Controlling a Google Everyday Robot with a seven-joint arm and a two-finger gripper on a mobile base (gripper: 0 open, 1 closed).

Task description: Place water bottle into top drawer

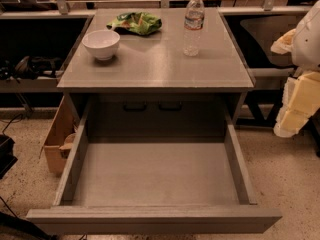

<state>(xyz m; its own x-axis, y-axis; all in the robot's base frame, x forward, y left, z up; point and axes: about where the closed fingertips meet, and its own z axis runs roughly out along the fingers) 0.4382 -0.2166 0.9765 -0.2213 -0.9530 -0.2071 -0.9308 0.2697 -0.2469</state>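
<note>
The water bottle (193,24) is clear with a white cap and a pale label band. It stands upright on the grey cabinet top (155,64), at the back right. The top drawer (155,174) is pulled wide open below the cabinet top, and its plain grey inside holds nothing. My gripper (295,106), pale yellow under a white arm, hangs at the right edge of the view. It is to the right of the cabinet, apart from the bottle and about as high as its top, and nothing shows in it.
A white bowl (101,44) sits at the left of the cabinet top, and a green snack bag (136,23) lies behind it. A brown cardboard box (59,139) stands on the floor left of the drawer. Dark shelving flanks both sides.
</note>
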